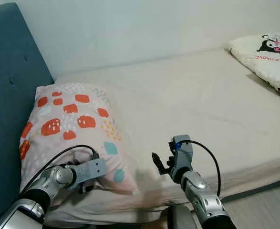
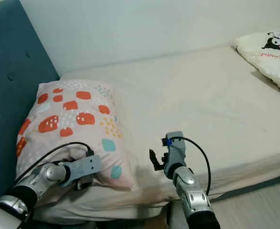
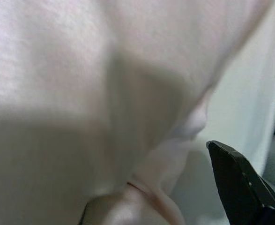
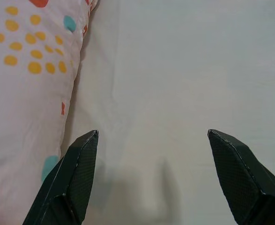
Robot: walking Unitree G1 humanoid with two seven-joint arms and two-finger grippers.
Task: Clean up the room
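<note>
Your left gripper [image 1: 85, 183] sat at the pillow's near edge; its grip couldn't be judged. Right gripper [image 4: 153, 180] hovered wide open, empty, over the sheet [image 1: 202, 105]. Best to bring it onto the pillow's near edge.

Teal padded headboard [image 1: 6, 95] against a plain white wall [image 1: 130, 28]

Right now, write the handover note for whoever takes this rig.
Left tool: tucked against the near edge of the patterned pillow; open or shut cannot be told.
Right tool: open, empty, above the bare mattress beside the pillow.
Pillow lies at the head end by the blue headboard. A cartoon-print quilt sits at the far end.
Done: pillow looks placed. Left: probably release it, then tidy the quilt.
</note>
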